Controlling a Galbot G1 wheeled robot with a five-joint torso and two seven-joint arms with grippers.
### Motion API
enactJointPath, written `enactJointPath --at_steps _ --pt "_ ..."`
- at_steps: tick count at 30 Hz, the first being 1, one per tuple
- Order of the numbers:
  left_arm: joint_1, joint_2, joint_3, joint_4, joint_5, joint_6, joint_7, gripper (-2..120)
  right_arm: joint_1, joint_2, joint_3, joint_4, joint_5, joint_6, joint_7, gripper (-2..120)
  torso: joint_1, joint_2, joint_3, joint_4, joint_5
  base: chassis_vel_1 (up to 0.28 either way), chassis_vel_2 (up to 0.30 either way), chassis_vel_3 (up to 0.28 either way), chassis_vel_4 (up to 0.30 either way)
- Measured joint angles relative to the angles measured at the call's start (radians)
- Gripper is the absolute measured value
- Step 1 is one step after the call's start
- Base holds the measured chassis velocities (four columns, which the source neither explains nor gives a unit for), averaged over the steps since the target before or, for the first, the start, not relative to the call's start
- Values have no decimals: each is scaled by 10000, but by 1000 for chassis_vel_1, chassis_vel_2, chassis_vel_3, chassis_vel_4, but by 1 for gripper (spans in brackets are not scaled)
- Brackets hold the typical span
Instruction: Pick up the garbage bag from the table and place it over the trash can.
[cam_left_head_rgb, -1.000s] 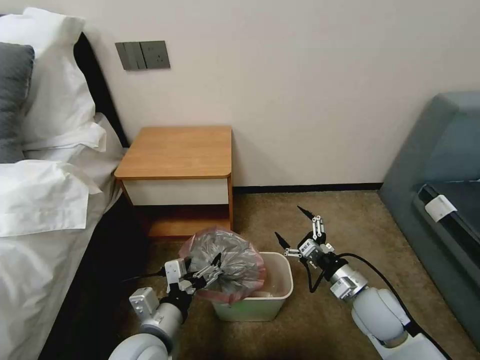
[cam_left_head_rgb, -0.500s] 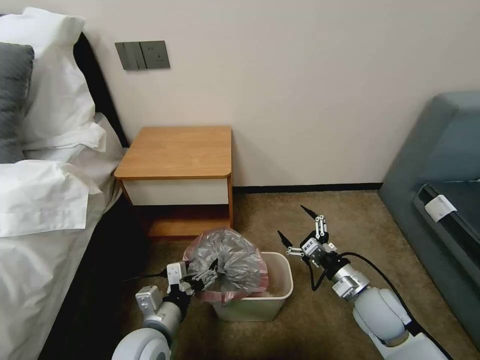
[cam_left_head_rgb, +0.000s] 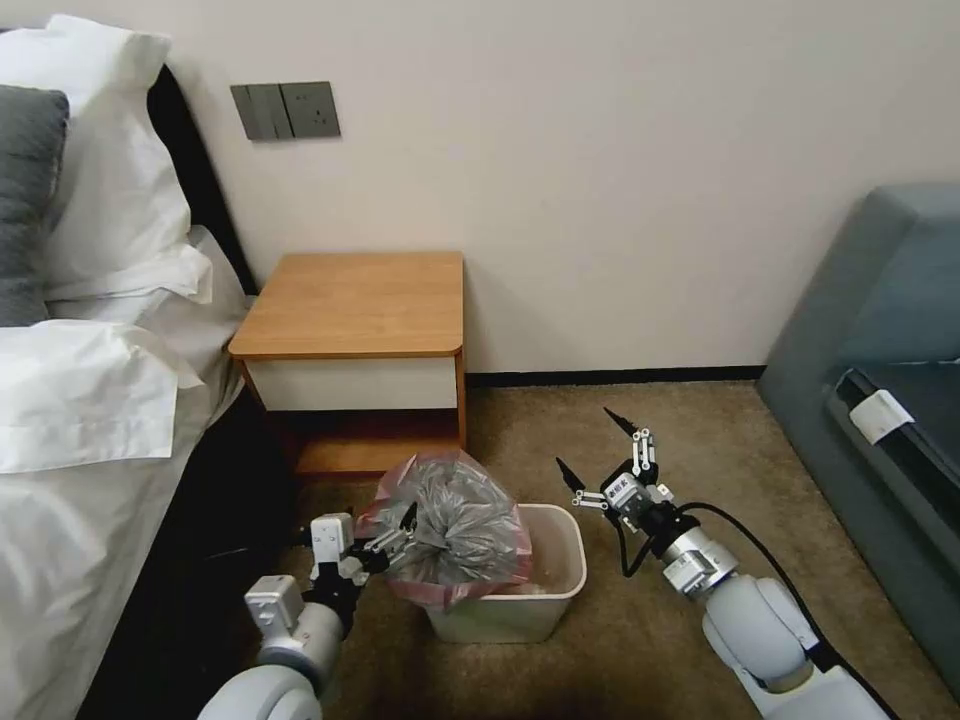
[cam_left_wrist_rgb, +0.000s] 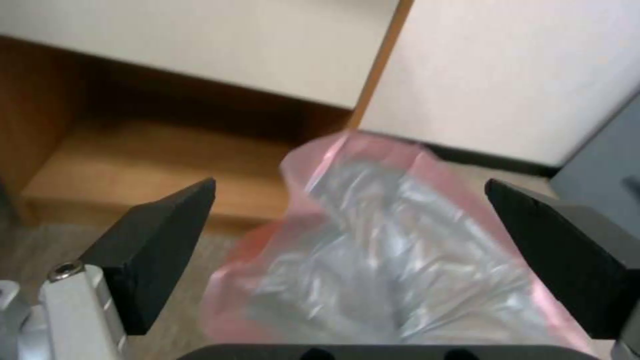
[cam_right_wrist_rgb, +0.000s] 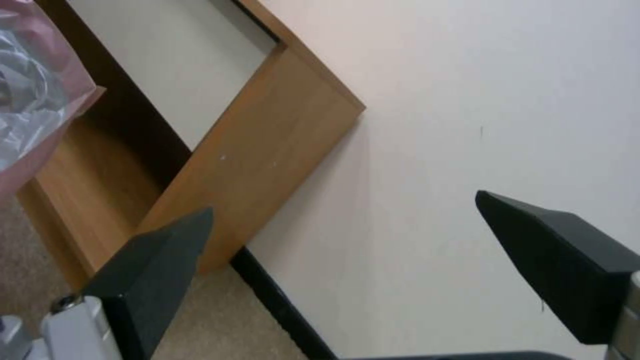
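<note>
The garbage bag (cam_left_head_rgb: 455, 525), crinkly grey with a pinkish-red rim, sits bunched over the left half of the beige trash can (cam_left_head_rgb: 562, 560) on the carpet. My left gripper (cam_left_head_rgb: 392, 535) is at the bag's left side, open. In the left wrist view the bag (cam_left_wrist_rgb: 373, 240) lies ahead between the spread fingers (cam_left_wrist_rgb: 160, 240), untouched by either pad. My right gripper (cam_left_head_rgb: 592, 450) hovers open just right of the can, holding nothing. The table (cam_left_head_rgb: 360, 300) stands behind the can with a bare top.
A bed with white bedding (cam_left_head_rgb: 90, 400) runs along the left, close to my left arm. A grey sofa (cam_left_head_rgb: 880, 380) stands at the right. The wall (cam_left_head_rgb: 620, 200) is behind, and open carpet (cam_left_head_rgb: 700, 430) lies around my right gripper.
My left arm has drawn back to the left, and the bag's bunched top shifted slightly left with it. The right gripper has barely moved.
</note>
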Motion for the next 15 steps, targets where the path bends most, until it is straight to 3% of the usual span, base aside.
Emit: enactJointPath --at_steps 10,15 --pt "-44 1 144 8 -554 -47 201 100 140 117 -102 -130 -22 1 -12 100 0 0 0 -1 -1 0 0 0 0" --pt "-74 77 335 102 -986 -149 705 100 100 108 -93 -133 -57 -6 -19 100 0 0 0 0 -2 0 0 0 0"
